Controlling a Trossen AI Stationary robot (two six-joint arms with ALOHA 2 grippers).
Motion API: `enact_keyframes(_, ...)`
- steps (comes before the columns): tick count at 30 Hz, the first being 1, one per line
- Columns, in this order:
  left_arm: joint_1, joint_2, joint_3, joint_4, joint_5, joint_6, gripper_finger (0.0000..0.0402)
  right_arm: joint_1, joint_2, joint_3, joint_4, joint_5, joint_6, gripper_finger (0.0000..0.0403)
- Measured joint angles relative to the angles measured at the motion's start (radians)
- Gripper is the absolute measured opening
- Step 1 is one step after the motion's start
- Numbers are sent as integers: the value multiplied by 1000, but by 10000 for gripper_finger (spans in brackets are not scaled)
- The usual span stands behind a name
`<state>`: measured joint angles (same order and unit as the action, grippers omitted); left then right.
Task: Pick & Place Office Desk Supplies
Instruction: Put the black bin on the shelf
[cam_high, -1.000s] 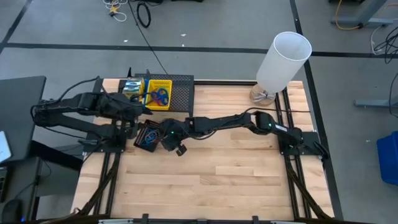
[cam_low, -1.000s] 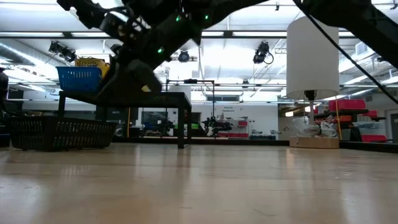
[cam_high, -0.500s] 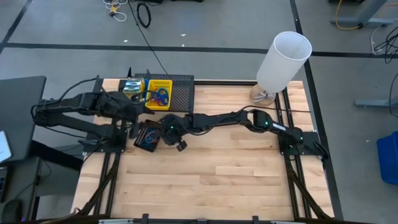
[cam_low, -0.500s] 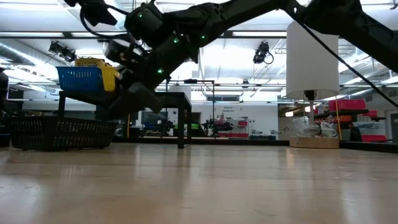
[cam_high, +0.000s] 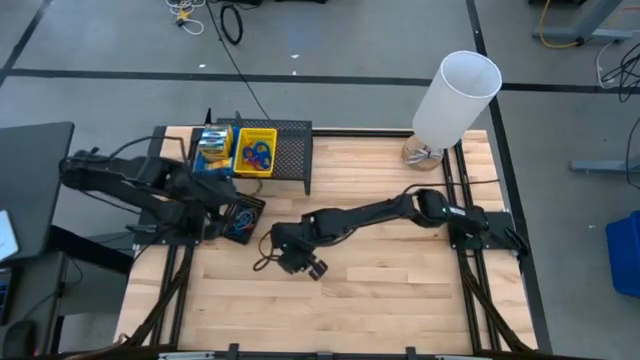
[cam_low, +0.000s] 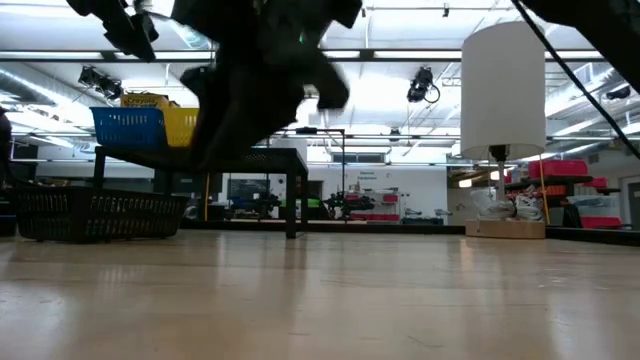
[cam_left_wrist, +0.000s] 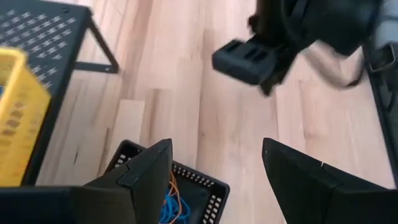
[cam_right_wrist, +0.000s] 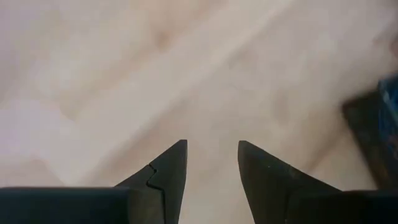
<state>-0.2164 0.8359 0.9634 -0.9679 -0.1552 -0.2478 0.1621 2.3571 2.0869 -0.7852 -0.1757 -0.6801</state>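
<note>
We see the black bin (cam_left_wrist: 186, 190) only in part from the left wrist: the left gripper's fingers (cam_left_wrist: 140, 177) cover its near side and the picture's bottom edge cuts it off. The loops (cam_left_wrist: 169, 202) inside show only as a tangle of blue and orange. The yellow bin (cam_left_wrist: 17, 118) is blurred and cut by the edge. From the right wrist, the table (cam_right_wrist: 124, 74) is a blur. In the low view, dark blurred arms (cam_low: 255, 90) hide part of the rack (cam_low: 250, 160).

Dark jointed arms, black cables; claw (cam_right_wrist: 211, 163) fingers tapered, seemingly matte.
</note>
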Motion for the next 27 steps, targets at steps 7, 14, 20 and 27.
enact_keyframes(7, -97, 118, 0, 43, -62, 1, 257, 29, -171, 1, 117, -86, 52, 153)
enact_keyframes(14, -151, 205, 0, 64, -87, -30, 256, 88, -381, 2, 131, -45, 30, 153)
enact_keyframes(20, -184, 276, 0, 101, -190, -74, 256, 133, -529, 2, -25, 115, 94, 153)
enact_keyframes(27, -179, 396, 0, 97, -215, -260, 256, 187, -589, 1, -278, 340, 291, 153)
